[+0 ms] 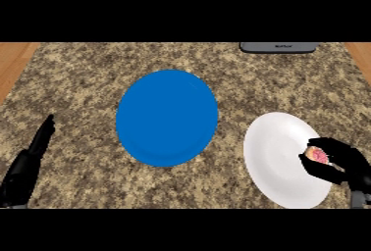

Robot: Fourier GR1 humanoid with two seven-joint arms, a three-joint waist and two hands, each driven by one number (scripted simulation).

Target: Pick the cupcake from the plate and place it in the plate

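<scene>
Right hand (339, 164) low at the view's right edge, over the right side of the white plate (279, 162); fingers and thumb curled round the cupcake (317, 156), which shows pink between them. Whether the cupcake sits on the plate or is lifted off it, cannot tell. Left hand (33, 154) at the lower left edge, fingers straight and together, pointing up the counter (87, 73), holding nothing. Blue plate (167, 117) at centre, nothing on it, to the left of the white plate and close beside it, a narrow strip of counter between them. Counter top speckled brown stone. Grey object (279, 47) at the far edge, upper right, cut off by the frame. Wood floor (14, 59) shows past the counter's left and right sides.
</scene>
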